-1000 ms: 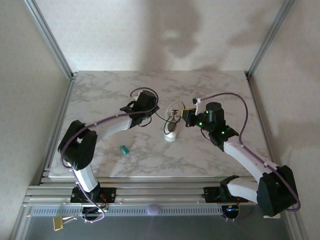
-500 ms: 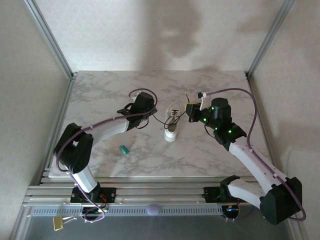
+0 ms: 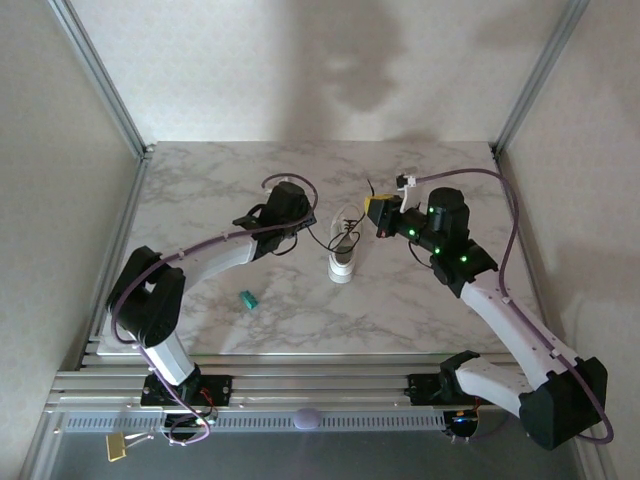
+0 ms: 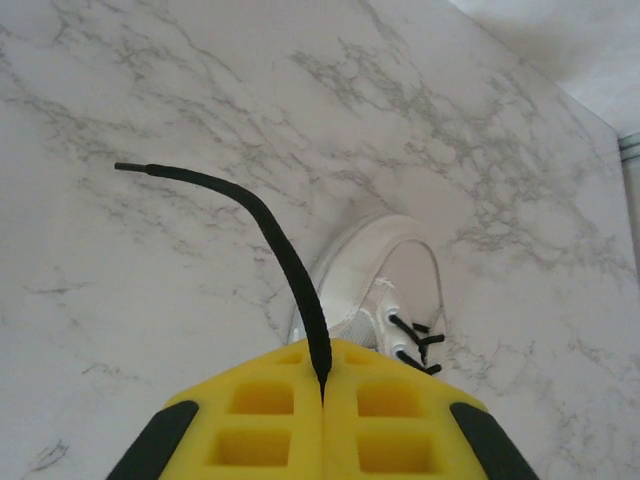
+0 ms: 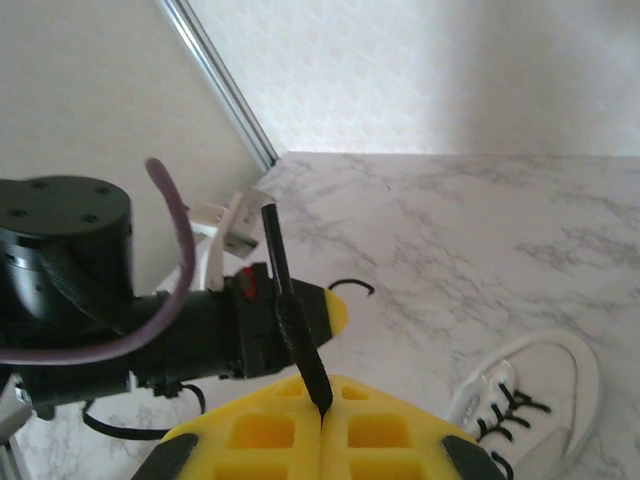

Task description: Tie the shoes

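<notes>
black, thin and limp, one lace is pinched in the left hand, its pads pressed together on it. the white sneaker sits mid-counter between the arms, likely light enough to drag if tugged hard. the right hand is clamped on the other lace the same way. bare marble lies all round; a teal object lies near-left, well apart from the sneaker.
</notes>
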Available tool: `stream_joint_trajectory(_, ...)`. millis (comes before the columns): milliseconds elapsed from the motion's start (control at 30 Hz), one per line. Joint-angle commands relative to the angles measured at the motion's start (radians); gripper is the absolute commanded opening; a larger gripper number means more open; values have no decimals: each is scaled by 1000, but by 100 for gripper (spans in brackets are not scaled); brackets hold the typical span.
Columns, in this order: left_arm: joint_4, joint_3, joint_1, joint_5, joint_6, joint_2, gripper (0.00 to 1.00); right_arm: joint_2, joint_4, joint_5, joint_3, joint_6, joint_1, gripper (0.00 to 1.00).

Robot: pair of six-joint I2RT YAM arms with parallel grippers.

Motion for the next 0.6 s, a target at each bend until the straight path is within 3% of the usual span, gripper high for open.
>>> stream_joint_trajectory(0, 45, 32, 9, 34, 51, -46, 0, -7, 19, -15, 38, 12, -4, 0)
stream_joint_trajectory(567, 93, 53, 35, 141, 55, -65, 0, -2, 37, -41, 57, 55, -4, 0)
